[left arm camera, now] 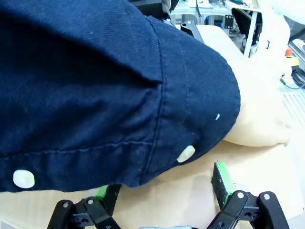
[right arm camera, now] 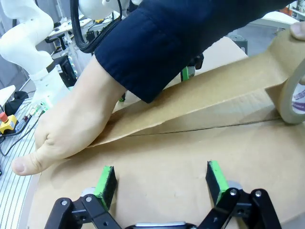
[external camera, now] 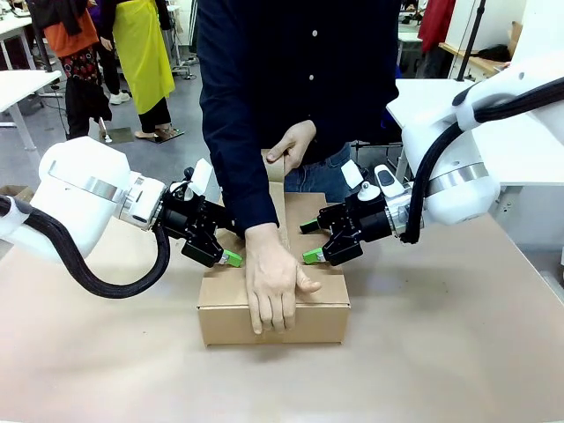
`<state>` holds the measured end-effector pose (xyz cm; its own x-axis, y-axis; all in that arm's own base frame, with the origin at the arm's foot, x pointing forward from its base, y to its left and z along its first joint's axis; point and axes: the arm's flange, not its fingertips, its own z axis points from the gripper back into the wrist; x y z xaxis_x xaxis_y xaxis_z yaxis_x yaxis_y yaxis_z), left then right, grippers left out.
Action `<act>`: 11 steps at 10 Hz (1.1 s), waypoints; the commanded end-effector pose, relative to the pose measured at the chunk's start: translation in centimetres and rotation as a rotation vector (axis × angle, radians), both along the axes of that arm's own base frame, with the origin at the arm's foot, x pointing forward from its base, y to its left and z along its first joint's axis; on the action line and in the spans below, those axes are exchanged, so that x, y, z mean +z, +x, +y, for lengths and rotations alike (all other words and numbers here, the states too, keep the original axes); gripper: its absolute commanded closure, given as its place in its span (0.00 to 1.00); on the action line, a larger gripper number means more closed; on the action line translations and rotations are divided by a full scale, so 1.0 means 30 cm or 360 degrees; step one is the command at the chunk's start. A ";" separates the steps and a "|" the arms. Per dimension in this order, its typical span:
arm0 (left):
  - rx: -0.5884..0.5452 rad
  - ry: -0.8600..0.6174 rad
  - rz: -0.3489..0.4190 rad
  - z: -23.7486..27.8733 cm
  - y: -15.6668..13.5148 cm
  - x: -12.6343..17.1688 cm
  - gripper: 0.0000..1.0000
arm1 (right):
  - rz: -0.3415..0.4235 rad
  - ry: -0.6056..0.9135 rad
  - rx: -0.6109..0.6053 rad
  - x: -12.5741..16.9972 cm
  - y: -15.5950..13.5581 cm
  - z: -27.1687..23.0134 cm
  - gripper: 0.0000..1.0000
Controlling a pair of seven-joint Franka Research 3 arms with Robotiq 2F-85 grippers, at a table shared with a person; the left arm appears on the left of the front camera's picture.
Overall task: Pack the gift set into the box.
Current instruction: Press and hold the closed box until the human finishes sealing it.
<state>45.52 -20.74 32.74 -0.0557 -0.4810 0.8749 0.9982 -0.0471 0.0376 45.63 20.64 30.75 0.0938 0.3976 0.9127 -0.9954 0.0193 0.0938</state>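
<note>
Tabletop: closed box (external camera: 273, 313), hand (external camera: 273, 282) pressing.

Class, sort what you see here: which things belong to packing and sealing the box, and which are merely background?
Belonging to the job:
the box
brown tape strip
tape roll
the person's hand
left gripper
right gripper

Background:
table
</note>
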 end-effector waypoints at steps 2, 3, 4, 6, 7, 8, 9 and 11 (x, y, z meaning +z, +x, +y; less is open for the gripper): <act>-0.0002 0.0021 -0.0013 -0.004 -0.005 -0.008 0.00 | 0.0007 -0.0006 0.0000 -0.010 -0.002 -0.002 0.00; -0.0002 0.0021 -0.0013 -0.004 -0.005 -0.008 0.00 | 0.0007 -0.0006 0.0000 -0.010 -0.002 -0.002 0.00; -0.0002 0.0021 -0.0013 -0.004 -0.005 -0.008 0.00 | 0.0007 -0.0006 0.0000 -0.010 -0.002 -0.002 0.00; -0.0002 0.0021 -0.0013 -0.004 -0.005 -0.008 0.00 | 0.0007 -0.0006 0.0000 -0.010 -0.002 -0.002 0.00; -0.0002 0.0021 -0.0013 -0.004 -0.005 -0.008 0.00 | 0.0007 -0.0006 0.0000 -0.010 -0.002 -0.002 0.00; -0.0002 0.0021 -0.0013 -0.004 -0.005 -0.008 0.00 | 0.0007 -0.0006 0.0000 -0.010 -0.002 -0.002 0.00; -0.0002 0.0021 -0.0013 -0.004 -0.005 -0.008 0.00 | 0.0007 -0.0006 0.0000 -0.010 -0.002 -0.002 0.00; -0.0002 0.0021 -0.0013 -0.004 -0.005 -0.008 0.00 | 0.0007 -0.0006 0.0000 -0.010 -0.002 -0.002 0.00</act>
<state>45.53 -20.75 32.75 -0.0559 -0.4810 0.8750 0.9982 -0.0472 0.0378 45.64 20.63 30.76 0.0938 0.3976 0.9127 -0.9954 0.0195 0.0938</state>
